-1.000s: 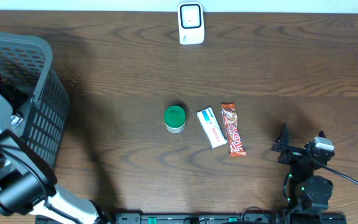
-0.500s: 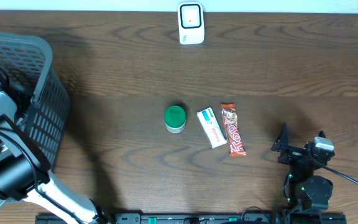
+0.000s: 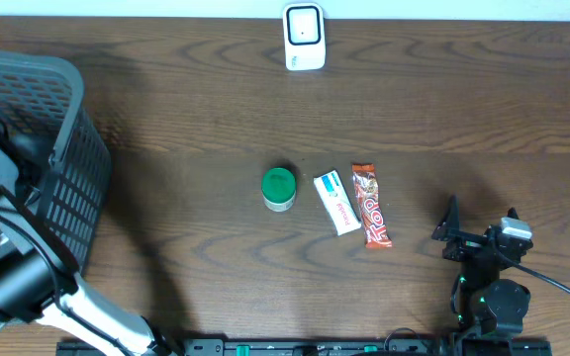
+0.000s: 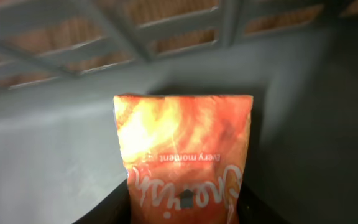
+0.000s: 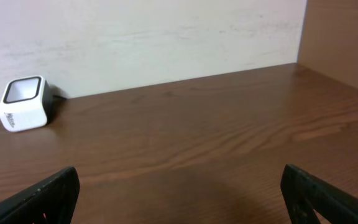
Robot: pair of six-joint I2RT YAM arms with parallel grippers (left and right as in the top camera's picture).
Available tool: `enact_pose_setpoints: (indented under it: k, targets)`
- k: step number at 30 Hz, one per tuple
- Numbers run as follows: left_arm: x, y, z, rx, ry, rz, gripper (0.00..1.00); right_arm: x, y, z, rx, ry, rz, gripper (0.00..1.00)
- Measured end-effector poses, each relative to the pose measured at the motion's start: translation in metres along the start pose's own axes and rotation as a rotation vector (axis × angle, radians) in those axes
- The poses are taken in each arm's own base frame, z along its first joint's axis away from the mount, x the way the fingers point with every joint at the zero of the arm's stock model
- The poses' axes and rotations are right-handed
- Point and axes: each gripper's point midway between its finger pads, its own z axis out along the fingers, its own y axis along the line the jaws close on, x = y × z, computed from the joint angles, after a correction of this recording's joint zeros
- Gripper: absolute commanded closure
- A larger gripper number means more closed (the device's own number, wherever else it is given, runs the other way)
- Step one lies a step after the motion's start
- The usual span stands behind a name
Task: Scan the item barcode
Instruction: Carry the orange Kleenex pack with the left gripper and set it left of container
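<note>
step: grasp snack packet [image 4: 182, 155] inside basket [image 3: 62, 148] | left hand [image 4: 182, 196] astride it, cannot tell if clamped | right hand [image 5: 179, 177] apart | next: lift to scanner [image 3: 304, 37]

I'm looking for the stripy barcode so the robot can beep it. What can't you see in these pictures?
Barcode on the orange snack packet: the left wrist view shows one face only, and the frame edge cuts off its bottom.
Grip of the left gripper: its fingers are mostly out of frame; overhead, the basket hides it.
Print on the white box: overhead, too small.
</note>
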Motion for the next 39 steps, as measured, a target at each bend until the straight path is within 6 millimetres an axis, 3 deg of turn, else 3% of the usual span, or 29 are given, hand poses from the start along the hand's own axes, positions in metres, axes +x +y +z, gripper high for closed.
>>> enact_pose_setpoints:
  k: [2, 4, 7, 9, 10, 12, 13, 15, 17, 20, 23, 27, 36, 39]
  targets:
    - [-0.015, 0.000, -0.036, 0.067, -0.053, -0.027, 0.60, 0.000, 0.000, 0.000, 0.000, 0.000, 0.000, 0.01]
    - [-0.040, -0.004, -0.094, 0.194, -0.153, -0.072, 0.60, 0.000, 0.000, 0.000, 0.000, 0.000, 0.000, 0.01]
    - [-0.060, -0.008, -0.203, 0.471, -0.294, -0.154, 0.60, 0.000, 0.000, 0.000, 0.000, 0.001, 0.000, 0.01]
    - [-0.059, -0.008, -0.263, 0.632, -0.357, -0.172, 0.60, 0.000, 0.000, 0.000, 0.000, 0.000, 0.000, 0.01]
    - [-0.050, -0.008, -0.307, 0.757, -0.390, -0.162, 0.60, 0.000, 0.000, 0.000, 0.000, 0.000, 0.000, 0.01]
    - [-0.024, -0.016, -0.364, 0.930, -0.395, -0.101, 0.60, 0.000, 0.000, 0.000, 0.000, 0.000, 0.000, 0.01]
    - [-0.005, -0.023, -0.382, 0.990, -0.371, -0.052, 0.60, 0.000, 0.000, 0.000, 0.000, 0.000, 0.000, 0.01]
    - [0.063, -0.047, -0.413, 1.124, -0.234, 0.146, 0.60, 0.000, 0.000, 0.000, 0.000, 0.000, 0.000, 0.01]
    - [0.106, -0.062, -0.420, 1.160, -0.165, 0.319, 0.59, 0.000, 0.000, 0.000, 0.000, 0.000, 0.000, 0.01]
    - [0.197, -0.088, -0.417, 1.209, -0.033, 0.729, 0.59, 0.000, 0.000, 0.000, -0.001, 0.000, 0.000, 0.01]
    - [0.253, -0.097, -0.399, 1.188, 0.025, 1.025, 0.59, 0.000, 0.000, 0.000, -0.001, 0.000, 0.000, 0.01]
    - [0.304, -0.103, -0.362, 1.085, 0.067, 1.308, 0.59, 0.000, 0.000, 0.000, -0.001, 0.000, 0.000, 0.01]
    - [0.331, -0.102, -0.259, 0.753, 0.128, 1.488, 0.59, 0.000, 0.000, 0.000, -0.001, 0.000, 0.000, 0.01]
    - [0.342, -0.100, -0.229, 0.695, 0.161, 1.507, 0.53, 0.000, 0.000, 0.000, -0.001, 0.000, 0.000, 0.01]
